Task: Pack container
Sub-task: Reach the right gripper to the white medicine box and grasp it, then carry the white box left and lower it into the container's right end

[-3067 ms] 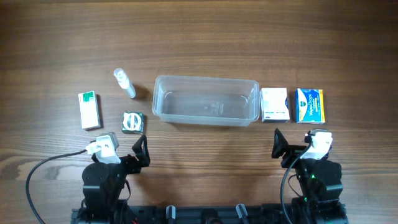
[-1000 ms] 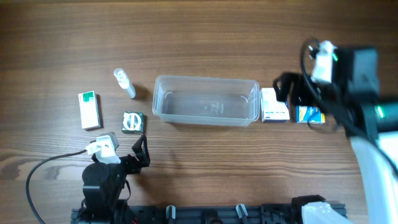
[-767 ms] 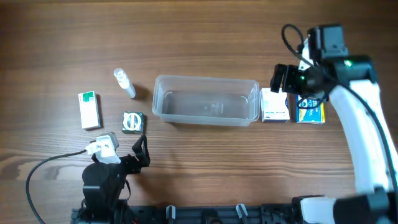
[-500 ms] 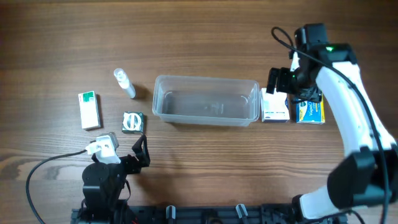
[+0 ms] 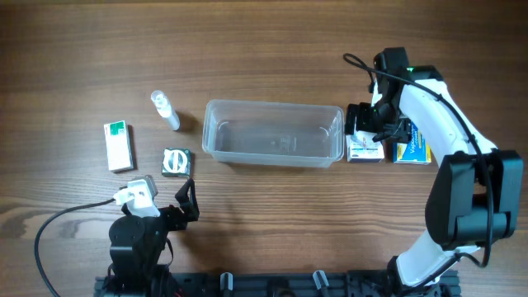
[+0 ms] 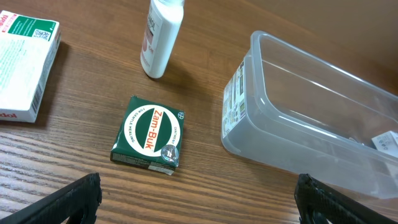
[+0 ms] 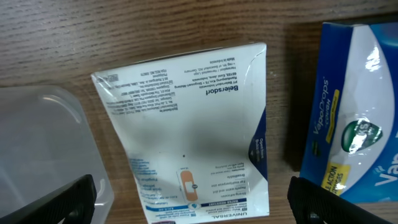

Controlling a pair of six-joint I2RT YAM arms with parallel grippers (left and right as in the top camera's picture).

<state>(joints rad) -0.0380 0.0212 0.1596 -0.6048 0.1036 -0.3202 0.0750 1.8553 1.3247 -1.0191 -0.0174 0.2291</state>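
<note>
The clear plastic container [image 5: 273, 105] stands empty at the table's middle; it also shows in the left wrist view [image 6: 249, 115] and the right wrist view [image 7: 37, 130]. My right gripper [image 5: 375, 125] is open and hovers over the white plaster box [image 5: 364, 148], just right of the container. In the right wrist view the open fingers [image 7: 199, 208] straddle that box [image 7: 186, 124], with the blue box [image 7: 357, 118] beside it. My left gripper [image 5: 186, 203] is open and empty near the front edge, in front of the green Zam-Buk box [image 6: 149, 135].
A small clear bottle [image 5: 164, 110] and a white-and-green box [image 5: 119, 147] lie left of the container. The blue box [image 5: 412, 150] lies at the far right. A cable runs along the front left.
My right arm has swung from the front right out over the table, then moved left and down over the white plaster box. The left arm and the objects have not moved.
</note>
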